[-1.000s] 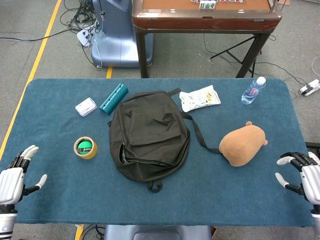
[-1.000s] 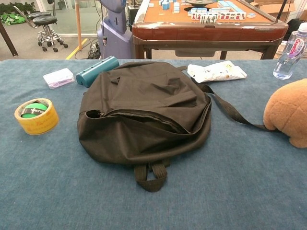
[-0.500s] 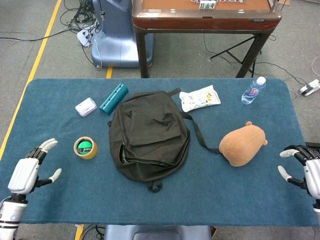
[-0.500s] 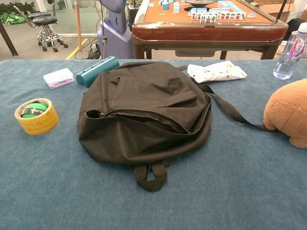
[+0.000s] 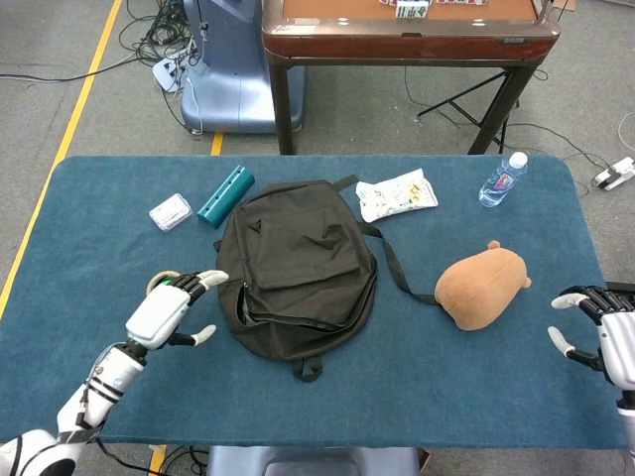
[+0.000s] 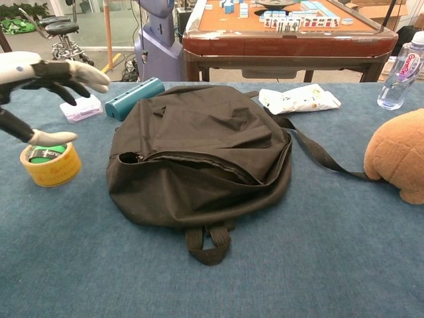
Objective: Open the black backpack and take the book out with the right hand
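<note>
I see the black backpack (image 5: pixel 296 278) lying flat at the middle of the blue table (image 5: pixel 466 382), its zipper seam gaping slightly along the near side; no book shows. My left hand (image 5: pixel 171 308) hovers just left of the bag, above the yellow tape roll (image 6: pixel 51 161), fingers spread and holding nothing. My right hand (image 5: pixel 603 332) sits at the table's right edge, fingers apart, empty, well apart from the bag. A brown plush toy (image 5: pixel 483 286) rests between them, on the strap.

Nothing is reading clearly: the water bottle (image 6: pixel 402 74) is carrying a red-and-blue label, perhaps a brand name, too blurred; the snack packet (image 6: pixel 299 99) print is illegible.
</note>
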`<action>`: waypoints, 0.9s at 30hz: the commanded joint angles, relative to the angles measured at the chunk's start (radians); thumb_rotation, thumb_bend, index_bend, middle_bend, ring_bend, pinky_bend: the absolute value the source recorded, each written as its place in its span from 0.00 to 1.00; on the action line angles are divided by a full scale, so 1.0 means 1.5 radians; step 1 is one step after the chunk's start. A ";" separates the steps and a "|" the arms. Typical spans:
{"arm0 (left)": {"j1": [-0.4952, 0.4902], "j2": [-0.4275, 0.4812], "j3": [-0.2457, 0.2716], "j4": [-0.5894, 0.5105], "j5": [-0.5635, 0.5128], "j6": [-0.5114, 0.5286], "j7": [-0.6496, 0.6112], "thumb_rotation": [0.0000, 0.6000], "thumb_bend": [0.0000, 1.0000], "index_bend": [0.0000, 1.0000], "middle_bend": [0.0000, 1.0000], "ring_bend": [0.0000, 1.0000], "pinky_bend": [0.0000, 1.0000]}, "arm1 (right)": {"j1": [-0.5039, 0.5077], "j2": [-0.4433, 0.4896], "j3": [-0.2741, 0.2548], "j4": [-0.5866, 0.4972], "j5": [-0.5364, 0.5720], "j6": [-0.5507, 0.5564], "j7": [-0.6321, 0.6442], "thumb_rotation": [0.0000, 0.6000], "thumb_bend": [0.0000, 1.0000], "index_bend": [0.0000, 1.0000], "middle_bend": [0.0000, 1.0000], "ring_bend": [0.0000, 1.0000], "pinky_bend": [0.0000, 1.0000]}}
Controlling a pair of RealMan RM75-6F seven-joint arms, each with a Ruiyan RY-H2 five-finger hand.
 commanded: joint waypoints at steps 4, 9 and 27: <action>-0.066 -0.075 -0.023 0.024 -0.068 -0.063 0.108 0.89 0.32 0.11 0.16 0.17 0.20 | -0.002 0.001 0.001 0.002 0.006 -0.001 0.003 1.00 0.23 0.42 0.35 0.27 0.33; -0.096 -0.120 -0.028 0.057 -0.107 -0.077 0.177 0.89 0.32 0.11 0.16 0.17 0.20 | -0.003 0.000 0.000 0.007 0.008 -0.002 0.007 1.00 0.23 0.42 0.35 0.27 0.33; -0.121 -0.124 -0.008 0.091 -0.169 -0.088 0.233 0.89 0.32 0.11 0.16 0.17 0.20 | -0.004 -0.003 0.003 0.019 0.017 -0.008 0.017 1.00 0.23 0.42 0.35 0.27 0.33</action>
